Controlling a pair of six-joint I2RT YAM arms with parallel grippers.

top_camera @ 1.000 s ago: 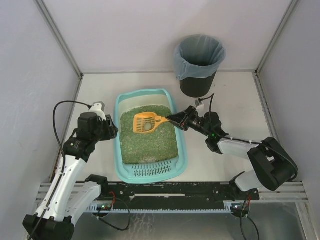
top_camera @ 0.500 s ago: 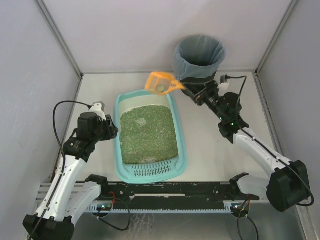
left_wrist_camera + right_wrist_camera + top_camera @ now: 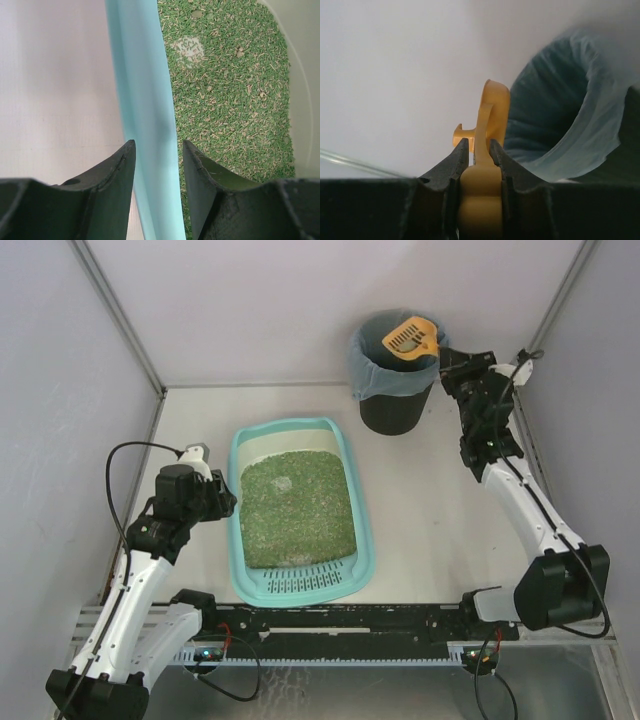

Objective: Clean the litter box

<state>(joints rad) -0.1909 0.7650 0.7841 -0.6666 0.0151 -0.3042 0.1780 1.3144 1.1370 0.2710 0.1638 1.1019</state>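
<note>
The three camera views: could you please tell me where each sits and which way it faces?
Top external: above and behind the bases, looking down on the table; shows the left arm, the right arm, the litter box, the bin, the scoop.
Left wrist: on the left arm, looking down past the left hand, which straddles the litter box's rim.
Right wrist: on the right arm, looking along the right hand, shut on the scoop, towards the bin.
Shared: top external and right wrist both show scoop and bin.
</note>
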